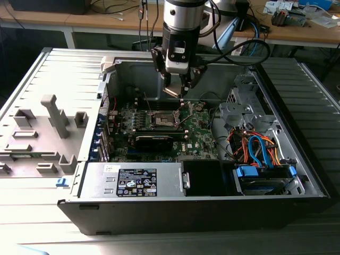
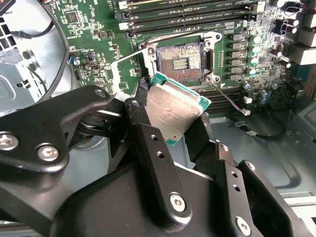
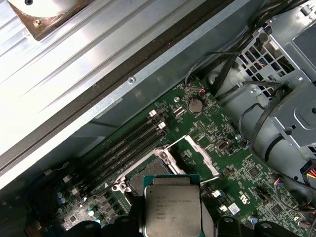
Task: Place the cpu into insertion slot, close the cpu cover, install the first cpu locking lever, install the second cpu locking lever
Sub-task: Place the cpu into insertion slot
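**Gripping the cpu (image 2: 173, 111) above the bare insertion slot (image 2: 180, 61)**

In the exterior view, a grey plastic fixture (image 1: 50, 125) with upright pegs is seen at the exterior view's left, just beside the opened computer case (image 1: 303, 159). Inside the case, a silver power supply (image 1: 135, 180) is set along the near wall, and the green motherboard (image 1: 199, 133) is laid flat behind it. A long black block (image 1: 154, 141) is mounted on the board, just in front of the insertion slot (image 1: 162, 118). The gripper (image 1: 179, 89) is positioned above the slot's far side, clear of the board. Further to the exterior view's right, a metal drive cage (image 1: 241, 109), orange and blue cables (image 1: 255, 149) and a blue-tabbed drive (image 1: 263, 175) are found.

In the second wrist view, the cpu is clamped by opposite edges between the two black fingers (image 2: 150, 143). Its silver-grey top is turned toward the camera, and it is tilted relative to the board. The slot's contact field is exposed, and the chip is held apart from it.

In the first wrist view, the cpu (image 3: 172, 210) is shown near the insertion slot (image 3: 148, 173). The cpu cover (image 3: 201, 155) is raised open at one side of the slot. Black memory slots (image 3: 123, 148) are lined up on the slot's other side, and a coin cell (image 3: 196, 104) is seated on the board beyond the cover.
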You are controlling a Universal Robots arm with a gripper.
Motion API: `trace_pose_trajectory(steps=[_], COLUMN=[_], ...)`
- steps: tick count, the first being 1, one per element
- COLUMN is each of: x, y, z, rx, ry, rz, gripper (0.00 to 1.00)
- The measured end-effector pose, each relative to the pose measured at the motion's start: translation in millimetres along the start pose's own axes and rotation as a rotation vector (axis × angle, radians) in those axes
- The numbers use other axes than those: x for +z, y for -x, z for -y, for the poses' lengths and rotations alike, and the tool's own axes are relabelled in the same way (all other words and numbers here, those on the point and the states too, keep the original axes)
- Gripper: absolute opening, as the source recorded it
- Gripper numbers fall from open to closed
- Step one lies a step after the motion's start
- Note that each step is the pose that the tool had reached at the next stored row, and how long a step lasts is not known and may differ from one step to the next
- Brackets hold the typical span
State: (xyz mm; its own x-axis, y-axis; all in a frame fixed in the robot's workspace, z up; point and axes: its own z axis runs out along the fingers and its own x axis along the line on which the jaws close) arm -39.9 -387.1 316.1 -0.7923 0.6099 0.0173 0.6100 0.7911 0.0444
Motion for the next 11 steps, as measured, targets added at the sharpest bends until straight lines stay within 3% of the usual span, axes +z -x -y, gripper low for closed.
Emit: trace_pose_trajectory(steps=[11], x=[0.4], y=[0.0], z=[0.0], rx=[0.027], ry=[0.0005], rz=[0.0012], gripper=[0.55])
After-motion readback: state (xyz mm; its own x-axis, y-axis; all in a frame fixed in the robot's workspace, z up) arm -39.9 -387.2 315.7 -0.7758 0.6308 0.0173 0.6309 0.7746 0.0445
